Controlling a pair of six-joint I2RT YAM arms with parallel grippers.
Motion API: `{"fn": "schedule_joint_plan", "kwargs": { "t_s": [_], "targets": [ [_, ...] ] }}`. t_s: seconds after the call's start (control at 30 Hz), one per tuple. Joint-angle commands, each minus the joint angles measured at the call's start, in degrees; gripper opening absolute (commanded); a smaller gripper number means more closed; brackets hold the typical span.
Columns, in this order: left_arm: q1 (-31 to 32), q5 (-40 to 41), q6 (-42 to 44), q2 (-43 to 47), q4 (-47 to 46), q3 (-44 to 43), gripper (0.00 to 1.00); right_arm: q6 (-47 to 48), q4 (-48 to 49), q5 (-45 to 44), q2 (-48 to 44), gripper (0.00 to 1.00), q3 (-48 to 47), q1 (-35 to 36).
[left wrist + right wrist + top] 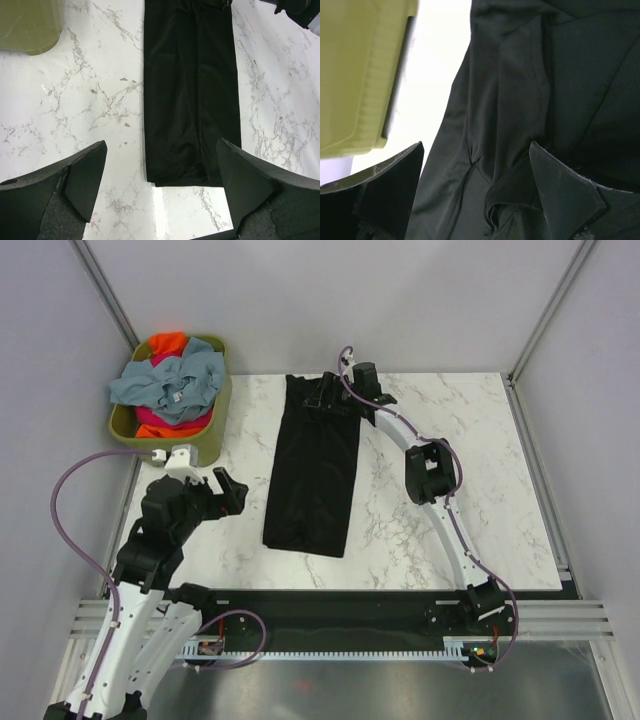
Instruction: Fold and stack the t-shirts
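Left claw (228, 495) hangs empty, jaws wide apart, left of the black t-shirt's (312, 470) near end; the right claw (476, 150), jaws likewise apart, hovers over its far collar end, gripping nothing. That shirt looks folded lengthwise only, with crosswise folds left, and the grey-blue (170, 380), orange (168, 342) and pink (175, 427) t-shirts lie crumpled in the olive basket (220, 415) to its left. Under it spreads a white marbled surface (450, 520), closed in by pale walls (330, 300).
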State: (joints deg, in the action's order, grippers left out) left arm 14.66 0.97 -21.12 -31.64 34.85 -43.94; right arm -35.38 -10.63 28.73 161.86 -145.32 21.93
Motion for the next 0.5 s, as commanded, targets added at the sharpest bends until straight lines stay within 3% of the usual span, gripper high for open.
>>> {"fn": "schedule_joint_plan", "kwargs": {
  "t_s": [0.0, 0.2, 0.47],
  "targets": [
    [0.11, -0.71, 1.53, -1.23, -1.54, 0.09, 0.98, 0.66, 0.94, 6.07, 4.87, 0.97, 0.65, 0.30],
    [0.11, -3.00, 1.70, -4.13, -1.98, 0.00, 0.96, 2.15, 6.85, 13.36, 1.19, 0.98, 1.78, 0.39],
    [1.07, -3.79, -6.11, -16.08, -1.45, 1.22, 0.84, 9.00, 6.77, 7.23, -31.40, 0.98, 26.81, 0.30]
  ]
}}
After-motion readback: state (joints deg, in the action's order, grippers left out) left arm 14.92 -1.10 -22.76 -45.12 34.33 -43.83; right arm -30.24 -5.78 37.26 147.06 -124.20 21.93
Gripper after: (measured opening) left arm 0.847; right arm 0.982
